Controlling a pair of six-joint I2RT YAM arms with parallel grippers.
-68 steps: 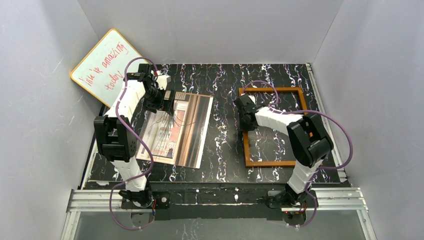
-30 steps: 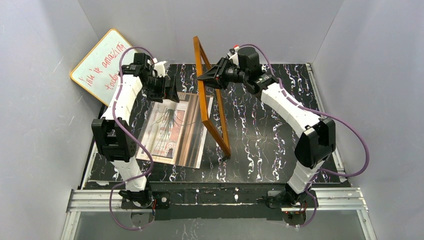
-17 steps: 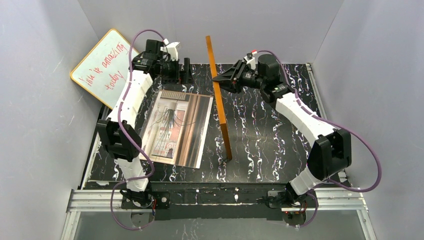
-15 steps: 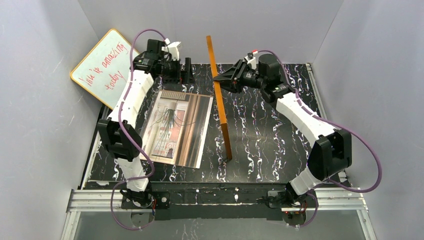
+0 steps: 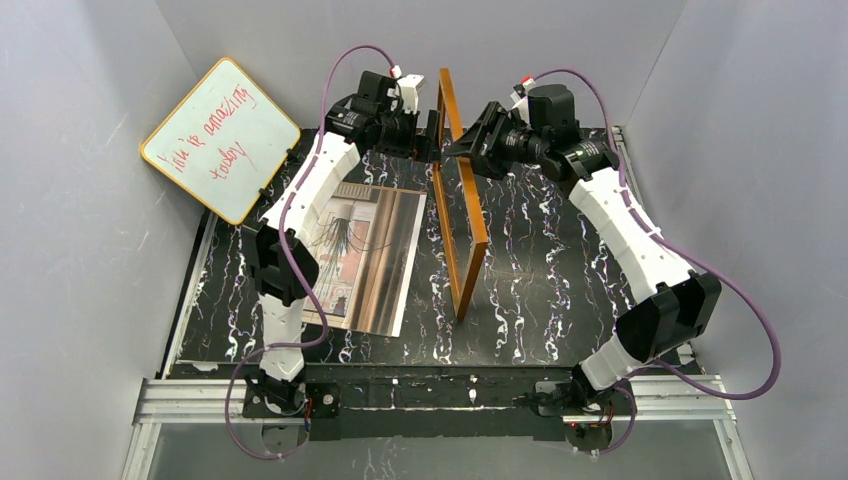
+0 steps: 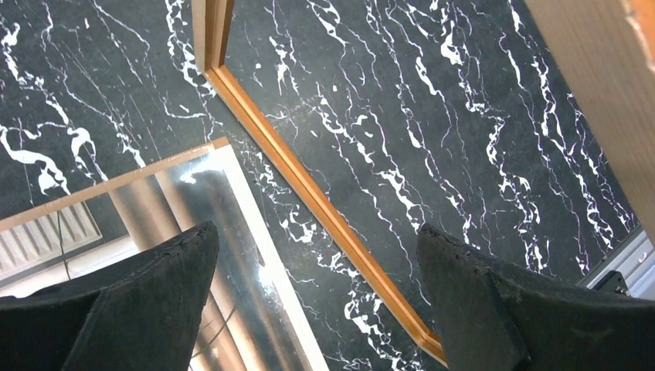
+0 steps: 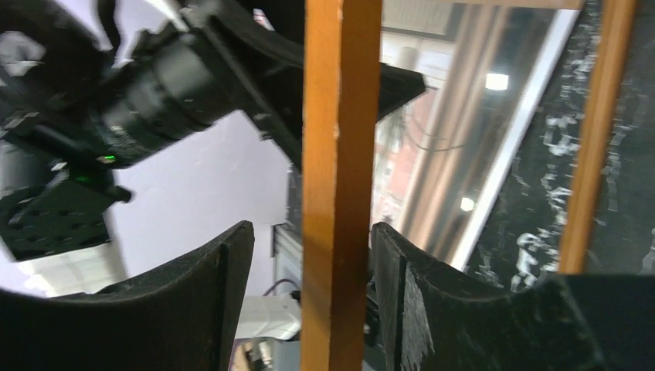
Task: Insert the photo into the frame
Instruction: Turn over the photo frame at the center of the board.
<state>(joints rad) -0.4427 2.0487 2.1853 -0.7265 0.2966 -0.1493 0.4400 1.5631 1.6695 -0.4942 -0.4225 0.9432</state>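
The orange-brown frame (image 5: 476, 200) stands upright on its long edge in the middle of the table. My right gripper (image 5: 468, 148) straddles its raised far edge. In the right wrist view the frame bar (image 7: 340, 154) runs between the jaws of my right gripper (image 7: 313, 228), against the right finger, with a gap to the left finger. My left gripper (image 5: 432, 140) is open and empty just left of the frame's top. Its wrist view shows my left gripper (image 6: 317, 230) wide open above the frame's lower bar (image 6: 309, 189) and the photo (image 6: 178, 201). The photo (image 5: 360, 265) lies flat, left of the frame.
A yellow-edged whiteboard (image 5: 220, 135) with red writing leans on the left wall at the back. Grey walls close in three sides. The black marbled table (image 5: 560, 280) lies right of the frame. An aluminium rail (image 5: 430, 395) runs along the front edge.
My right gripper has lifted the frame from flat on the right to upright in the middle. My left gripper has left the photo and swung across to the frame's top.
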